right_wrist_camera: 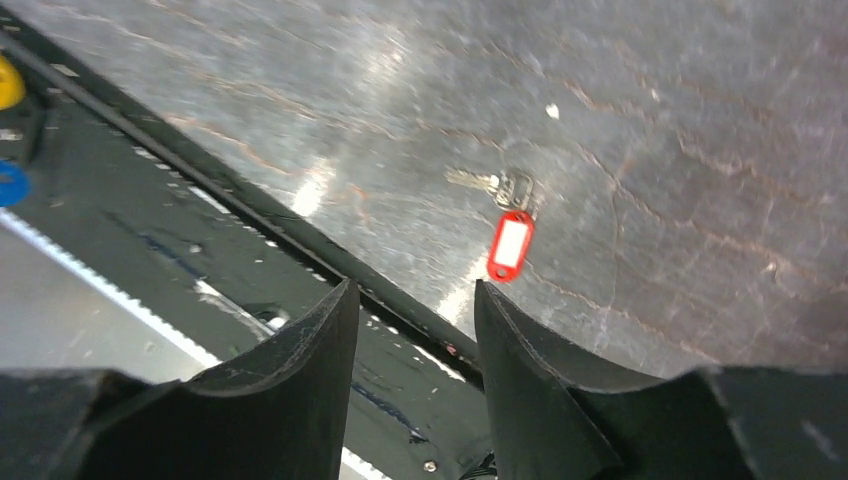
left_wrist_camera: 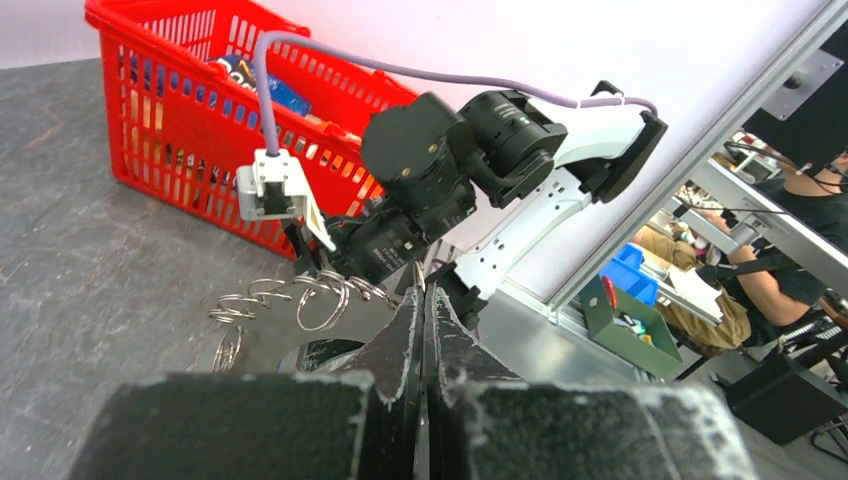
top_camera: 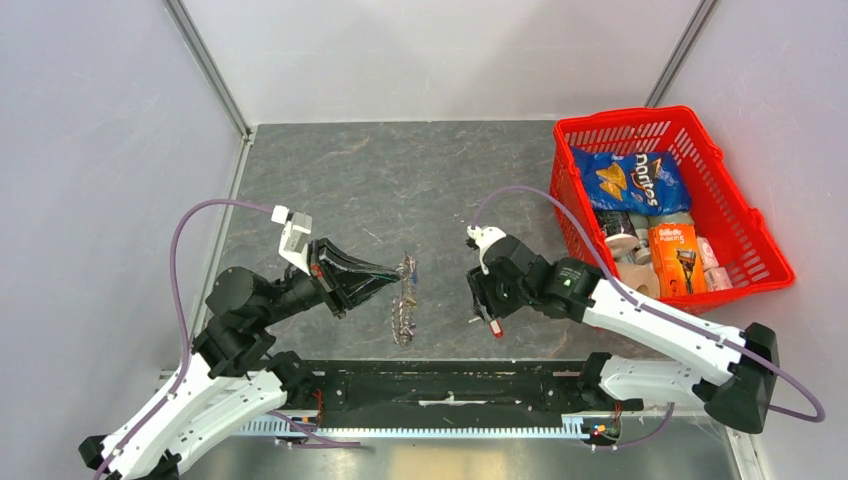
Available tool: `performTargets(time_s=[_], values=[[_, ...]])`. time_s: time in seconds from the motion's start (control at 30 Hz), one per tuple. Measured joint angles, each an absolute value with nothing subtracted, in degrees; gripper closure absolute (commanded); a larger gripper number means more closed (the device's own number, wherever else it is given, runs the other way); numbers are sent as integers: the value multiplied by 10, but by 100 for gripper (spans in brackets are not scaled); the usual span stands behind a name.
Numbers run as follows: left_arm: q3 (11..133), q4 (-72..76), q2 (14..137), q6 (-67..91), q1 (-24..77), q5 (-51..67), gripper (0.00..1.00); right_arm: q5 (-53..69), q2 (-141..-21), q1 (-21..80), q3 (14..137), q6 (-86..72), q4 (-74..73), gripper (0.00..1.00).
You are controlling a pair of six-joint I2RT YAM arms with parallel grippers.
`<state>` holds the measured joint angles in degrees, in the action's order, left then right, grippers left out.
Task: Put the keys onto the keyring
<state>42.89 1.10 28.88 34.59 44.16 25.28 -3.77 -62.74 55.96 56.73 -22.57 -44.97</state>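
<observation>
Two claws work over the grey table [top_camera: 330, 180]. Nearest the arm bases, right of the keyring [top_camera: 404, 305], a key with a red tag [right_wrist_camera: 509, 245] lies flat. The right gripper [right_wrist_camera: 412, 290] hovers over it, fingers apart, holding nothing. The keyring stands on edge, with small wire rings [left_wrist_camera: 322, 297] clustered along it. The left gripper [left_wrist_camera: 421, 285] pinches its far end, fingers pressed together. Beyond and right of the keyring sits a red basket [top_camera: 740, 215].

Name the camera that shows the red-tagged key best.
Right wrist: the red-tagged key lies in full view, its tag and metal blade both distinct. Top external shows it only as a tiny red speck. Left wrist does not show it.
</observation>
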Motion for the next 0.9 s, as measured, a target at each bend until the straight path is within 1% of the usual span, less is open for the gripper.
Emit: performTargets(time_s=[0.17, 0.27, 0.4, 0.73, 0.9], values=[[429, -25, 274, 334, 442, 241, 98, -53, -633, 541, 476, -277, -412, 48], [429, -38, 271, 331, 442, 240, 98, -55, -641, 526, 442, -305, -392, 49], [429, -44, 268, 329, 442, 241, 98, -64, -650, 520, 420, -335, -365, 49], [429, -44, 266, 328, 442, 241, 98, -81, -668, 500, 365, -399, -301, 53], [428, -43, 267, 326, 442, 242, 98, -88, -675, 492, 345, -416, -277, 57]])
